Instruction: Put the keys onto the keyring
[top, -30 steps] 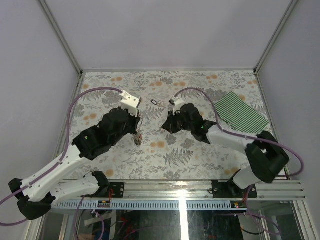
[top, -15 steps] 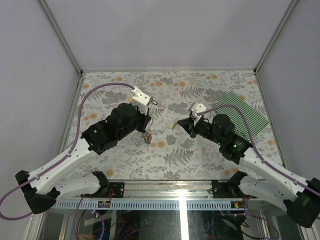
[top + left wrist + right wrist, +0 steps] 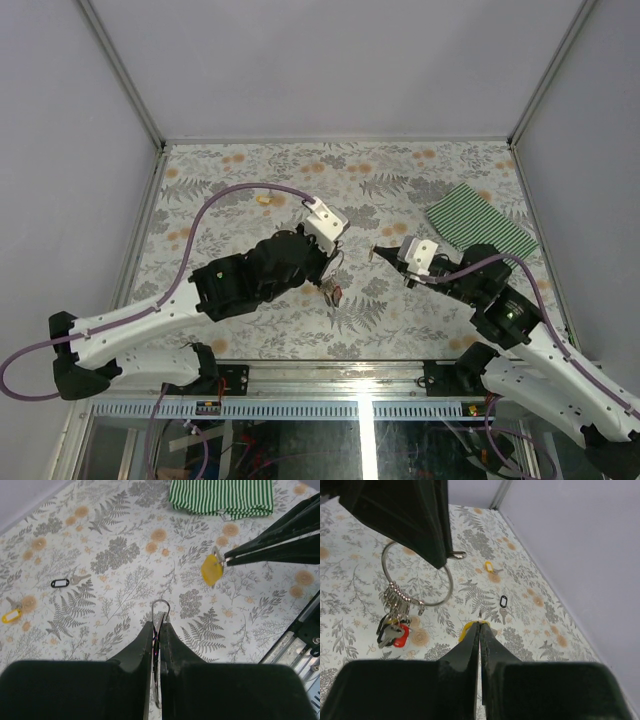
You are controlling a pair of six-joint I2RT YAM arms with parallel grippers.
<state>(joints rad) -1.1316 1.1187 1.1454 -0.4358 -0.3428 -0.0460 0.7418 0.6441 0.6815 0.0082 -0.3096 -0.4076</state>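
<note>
My left end effector (image 3: pixel 159 628) pinches the keyring (image 3: pixel 441 597) above the middle of the desk (image 3: pixel 230 175), keys (image 3: pixel 394 630) dangling; my right end effector (image 3: pixel 479 626), just beside, pinches a yellow key (image 3: pixel 212 570).

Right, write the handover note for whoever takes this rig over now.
Left gripper: shut on the keyring, holding it above the table.
Right gripper: shut on a yellow-headed key, in the air and apart from the ring.
Done: a bunch of keys, black and red heads among them, hangs on the ring.
Left: thread the yellow-headed key on, then fetch the black-tagged key and the yellow-tagged key lying on the table.
</note>
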